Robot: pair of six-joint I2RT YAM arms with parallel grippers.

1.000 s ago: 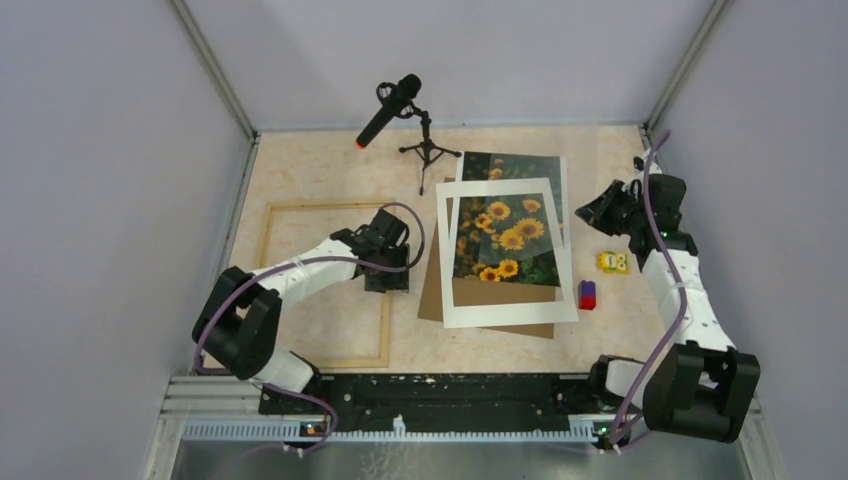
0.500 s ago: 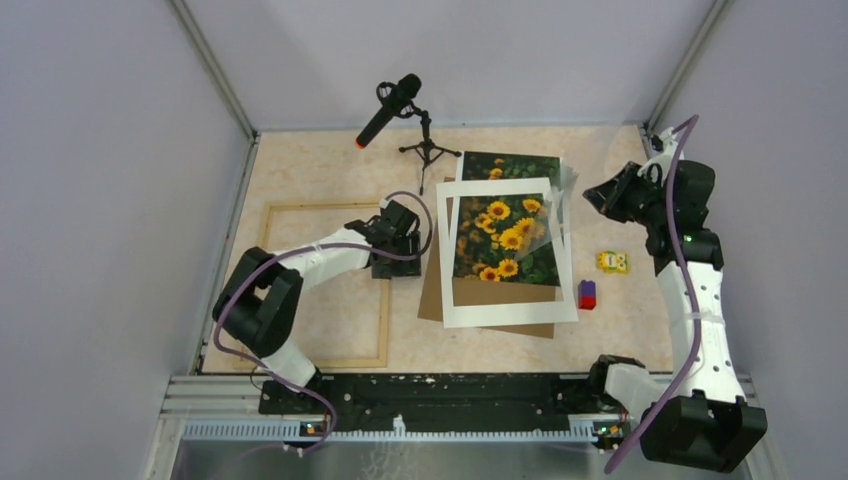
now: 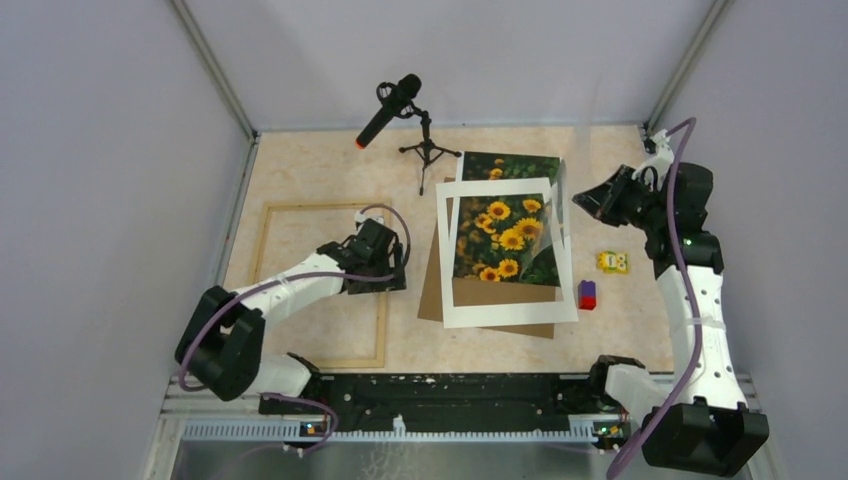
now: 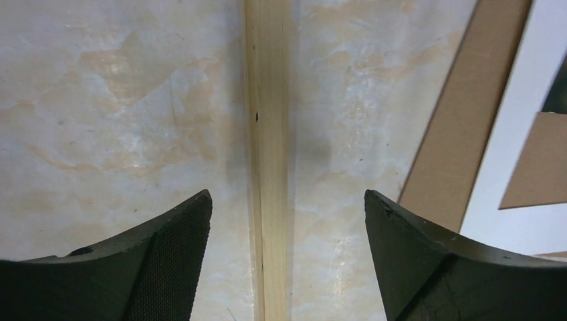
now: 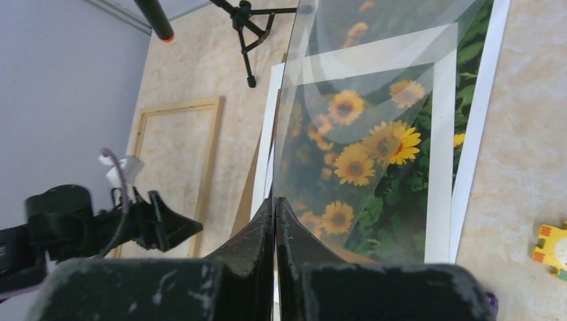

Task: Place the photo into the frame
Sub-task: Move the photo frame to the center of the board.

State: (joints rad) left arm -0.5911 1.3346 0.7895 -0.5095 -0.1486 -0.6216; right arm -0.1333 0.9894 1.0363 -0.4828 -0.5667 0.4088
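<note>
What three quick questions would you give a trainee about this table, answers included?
1. True or false: the left tool is shut on the wooden frame.
2. What does the right tool pinch? A) the microphone B) a clear sheet C) the brown board
3. Fill in: the white mat lies over the ____ of sunflowers.
Key: 1 false, it stands open above the frame; 2 B; 3 photo.

frame left, stack right

the frame (image 3: 312,205) lies flat on the left of the table (image 3: 330,170). right of it, apart, is a stack: backing board (image 3: 432,290) lowest, the photo (image 3: 510,165) on it, mat (image 3: 510,312) on top, clear sheet (image 5: 334,154) tilted over its right side. microphone stand (image 3: 428,148) behind the stack; block (image 3: 587,294) and puzzle piece (image 3: 613,262) to its right.
</note>
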